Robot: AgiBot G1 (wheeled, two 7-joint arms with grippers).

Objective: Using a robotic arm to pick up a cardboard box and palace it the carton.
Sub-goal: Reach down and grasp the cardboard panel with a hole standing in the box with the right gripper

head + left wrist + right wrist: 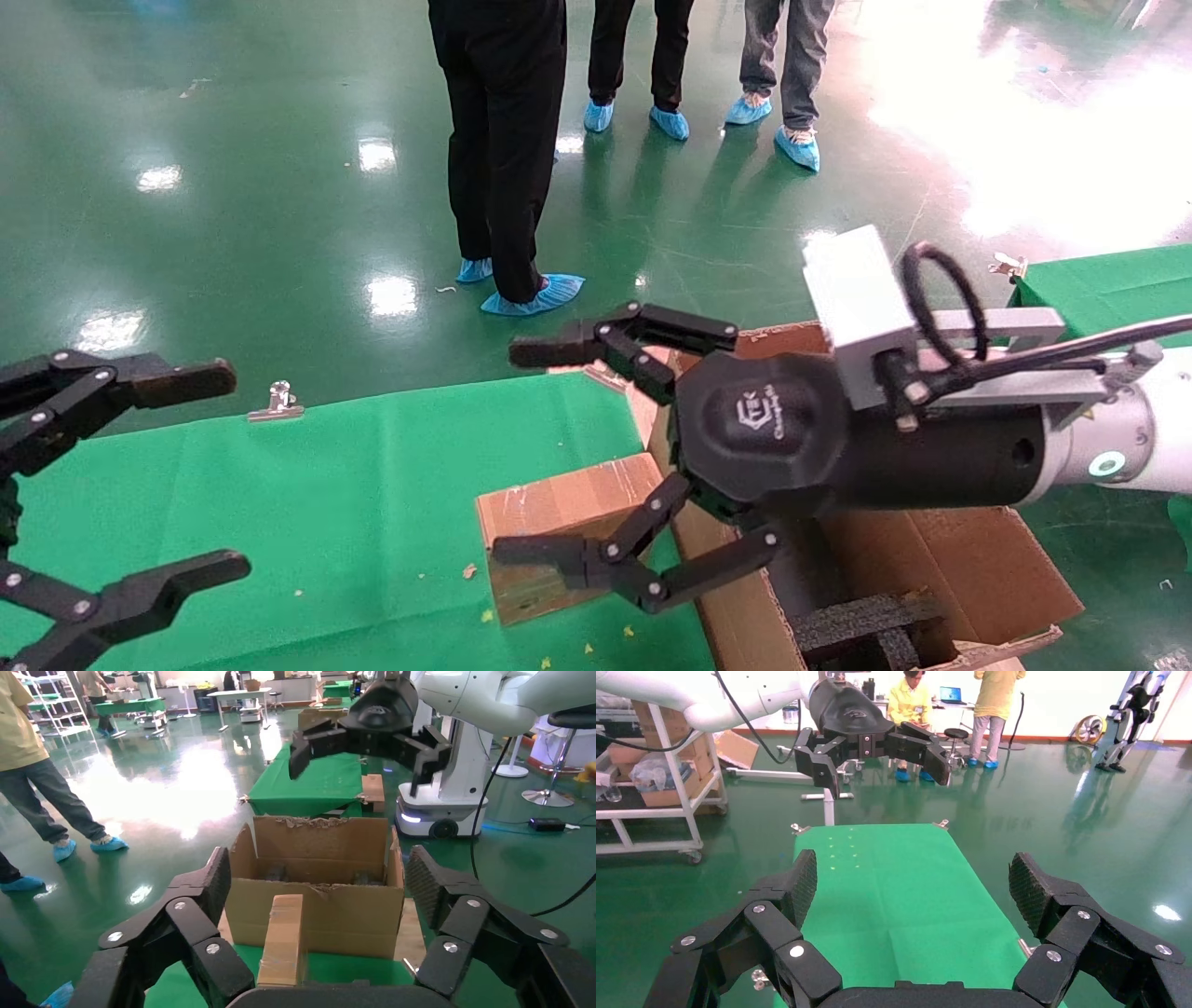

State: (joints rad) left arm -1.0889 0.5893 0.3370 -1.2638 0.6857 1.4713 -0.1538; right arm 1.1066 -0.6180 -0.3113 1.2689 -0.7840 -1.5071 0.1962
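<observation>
The small brown taped cardboard box (559,522) sits on the green table cloth (326,494), close against the left wall of the large open carton (978,559). Black foam inserts (866,629) lie inside the carton. My right gripper (521,452), on the white arm, is open and empty, held above the box and the carton's edge and pointing left. My left gripper (223,471) is open and empty at the table's left side. The left wrist view shows the box (283,941), the carton (330,913) and the right gripper (369,738) high above them. The right wrist view shows no box on the table.
Several people in blue shoe covers (507,140) stand on the green floor beyond the table. A metal clip (277,403) holds the cloth at the far edge. A second green table (1108,284) is at the right. A white robot base (439,804) stands behind the carton.
</observation>
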